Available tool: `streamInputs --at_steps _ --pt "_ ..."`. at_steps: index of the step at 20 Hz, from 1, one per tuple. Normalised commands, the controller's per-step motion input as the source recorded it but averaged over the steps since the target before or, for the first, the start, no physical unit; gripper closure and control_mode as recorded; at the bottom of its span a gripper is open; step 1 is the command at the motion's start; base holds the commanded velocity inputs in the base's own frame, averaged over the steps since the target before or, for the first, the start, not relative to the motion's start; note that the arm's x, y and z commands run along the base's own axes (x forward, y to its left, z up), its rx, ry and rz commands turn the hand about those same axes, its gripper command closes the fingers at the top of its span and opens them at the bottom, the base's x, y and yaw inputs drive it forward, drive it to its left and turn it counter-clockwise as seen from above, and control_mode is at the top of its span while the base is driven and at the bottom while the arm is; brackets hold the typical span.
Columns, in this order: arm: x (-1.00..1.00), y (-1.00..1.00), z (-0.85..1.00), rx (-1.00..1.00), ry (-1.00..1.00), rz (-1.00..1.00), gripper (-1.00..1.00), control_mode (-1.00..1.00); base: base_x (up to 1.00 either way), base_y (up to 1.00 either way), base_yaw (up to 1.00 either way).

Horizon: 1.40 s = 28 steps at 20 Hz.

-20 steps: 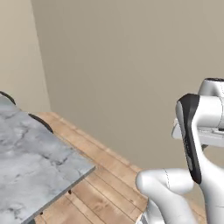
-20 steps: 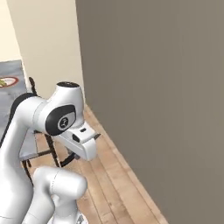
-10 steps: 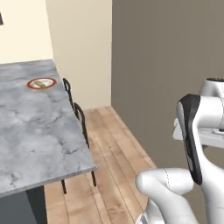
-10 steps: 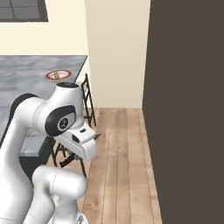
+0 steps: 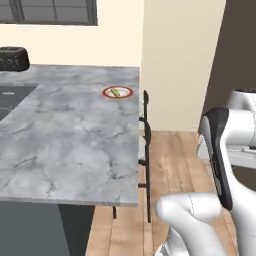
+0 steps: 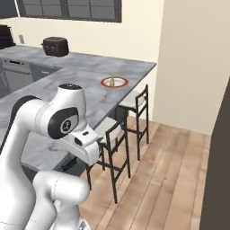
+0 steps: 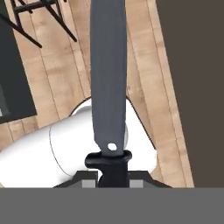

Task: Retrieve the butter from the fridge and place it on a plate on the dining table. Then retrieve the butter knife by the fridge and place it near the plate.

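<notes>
Swung round with the base since a second ago: both base views now face the dining counter (image 5: 75,135) instead of a bare wall, so a move of the cameras, not of the things. Seen now in the upper middle of the left base view and the upper middle of the right base view: the plate (image 5: 118,92) with the red-orange rim, lying near the far right corner of the marble top, with a small pale yellowish stick on it, most probably the butter (image 5: 114,91). Judged from this, first half of the task done. In the hand view, running from the bottom centre up to the top edge: the butter knife (image 7: 108,78), grey blade pointing away, dark handle clenched between the jaws of the gripper (image 7: 113,174) at the bottom. Below the blade, wooden floor (image 7: 65,65) and a dark panel at the right edge, perhaps the fridge (image 7: 197,87), cannot say for sure. Stools (image 6: 130,121) standing along the near side of the counter in the middle of the right base view. Left to do: bring the knife to the counter, lower it beside the plate, not on it, and release. Plate well apart from the arm at present, so probably more driving needed first.
</notes>
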Motion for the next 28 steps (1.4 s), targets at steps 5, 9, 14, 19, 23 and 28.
streamInputs --at_steps 5,9,14,19,23,28 --pt "0.00 0.00 0.00 0.00 0.00 0.00 1.00 1.00 0.30 -0.55 0.67" --pt "0.00 0.00 0.00 0.00 0.00 0.00 1.00 1.00 0.15 -0.64 0.59" --pt "0.00 0.00 0.00 0.00 0.00 0.00 1.00 1.00 0.04 -0.80 0.56" --pt "0.00 0.00 0.00 0.00 0.00 0.00 1.00 1.00 0.04 -0.83 0.41" --pt "0.00 0.00 0.00 0.00 0.00 0.00 1.00 1.00 0.00 -0.95 0.40" --pt "0.00 0.00 0.00 0.00 0.00 0.00 1.00 1.00 0.00 -1.00 0.44"
